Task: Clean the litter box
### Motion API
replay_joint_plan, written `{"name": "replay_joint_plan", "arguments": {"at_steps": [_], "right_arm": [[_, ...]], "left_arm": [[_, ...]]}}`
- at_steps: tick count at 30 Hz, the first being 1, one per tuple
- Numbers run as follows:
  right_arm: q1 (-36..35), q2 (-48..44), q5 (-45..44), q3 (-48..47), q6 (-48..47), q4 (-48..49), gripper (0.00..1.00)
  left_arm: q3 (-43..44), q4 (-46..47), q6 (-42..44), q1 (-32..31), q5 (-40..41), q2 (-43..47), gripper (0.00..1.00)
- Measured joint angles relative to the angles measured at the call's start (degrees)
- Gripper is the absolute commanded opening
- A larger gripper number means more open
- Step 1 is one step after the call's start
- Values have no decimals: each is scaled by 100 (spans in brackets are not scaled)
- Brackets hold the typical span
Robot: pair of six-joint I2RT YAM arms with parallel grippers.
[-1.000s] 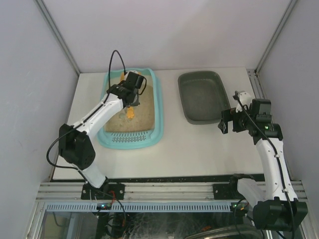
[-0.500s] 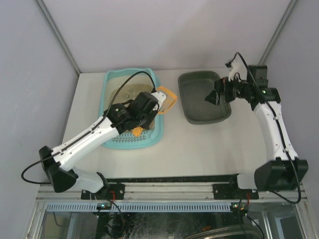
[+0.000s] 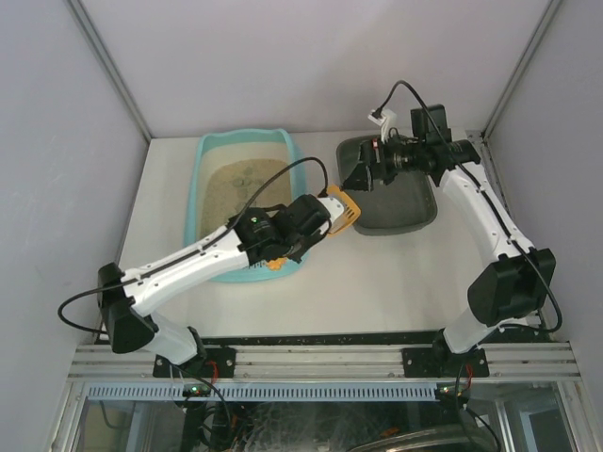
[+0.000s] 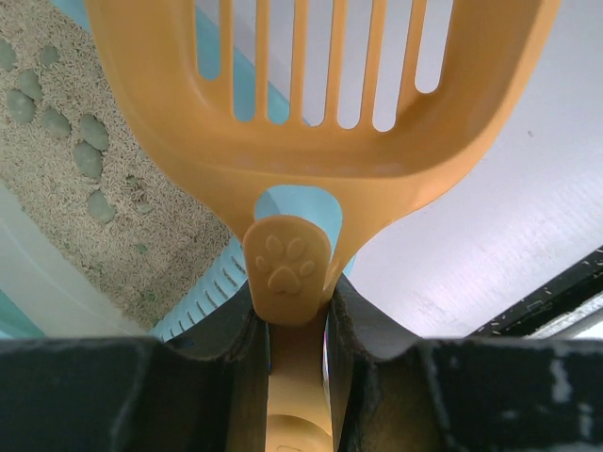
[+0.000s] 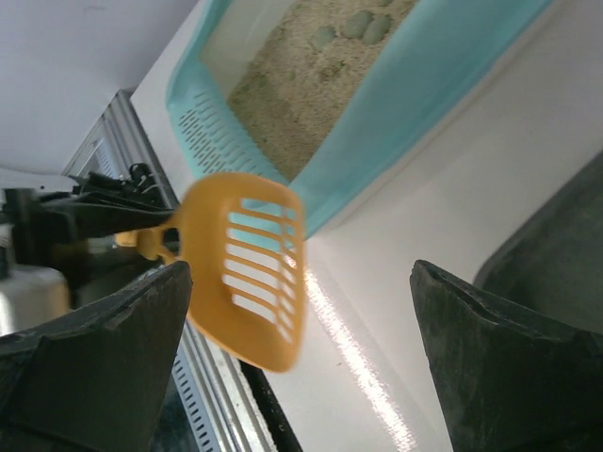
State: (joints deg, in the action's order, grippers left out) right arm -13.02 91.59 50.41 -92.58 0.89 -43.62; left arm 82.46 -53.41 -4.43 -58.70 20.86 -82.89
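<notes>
The light-teal litter box (image 3: 205, 151) lies at the back left with tan litter and several grey-green clumps (image 4: 89, 160); its rim also shows in the right wrist view (image 5: 443, 75). My left gripper (image 3: 316, 217) is shut on the handle of an orange slotted scoop (image 3: 343, 209), held in the air between the litter box and the dark grey tray (image 3: 400, 218). The scoop (image 4: 311, 113) looks empty; it also shows in the right wrist view (image 5: 247, 273). My right gripper (image 3: 356, 177) is open and empty over the grey tray's left rim.
The grey tray (image 5: 565, 254) stands at the back right. White enclosure walls rise on three sides. A metal rail (image 3: 320, 363) runs along the near table edge. The left arm's black cable (image 3: 283, 174) loops over the litter box.
My left gripper has carried the scoop from the litter box rightward toward the grey tray. My right gripper has moved left along the grey tray to its left rim.
</notes>
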Motion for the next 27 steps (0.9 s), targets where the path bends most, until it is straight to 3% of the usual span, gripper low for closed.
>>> {"name": "replay_joint_plan", "arguments": {"at_steps": [11,14,18,19,21,23,24,25,26,27], "right_arm": [[-251,166,160,2,0,-76,98],[-249,251,157,7,-4,-76,92],[-264,304,164,20,-26,-74,59],[-275,306,166,20,-26,-72,44],[-302,308,199,20,-35,-70,4],[-345,308,234,20,-87,-68,0],[-367,308,260,20,-44,-74,0],[-369,308,306,20,-26,-79,0],[-369,304,363,20,-24,-87,0],[-374,299,354,20,-46,-90,0]], "left_arm": [[195,149,109,-205,645,-334,0],[254,240,140,-205,750,-225,0],[339,339,203,-205,752,-105,0],[350,361,205,-205,748,-94,0],[354,413,203,-205,726,-87,3],[352,474,197,-205,682,-87,33],[350,442,190,-205,678,-76,58],[334,411,179,-203,673,-66,89],[323,411,164,-199,664,-66,99],[310,474,153,-199,640,-57,100]]}}
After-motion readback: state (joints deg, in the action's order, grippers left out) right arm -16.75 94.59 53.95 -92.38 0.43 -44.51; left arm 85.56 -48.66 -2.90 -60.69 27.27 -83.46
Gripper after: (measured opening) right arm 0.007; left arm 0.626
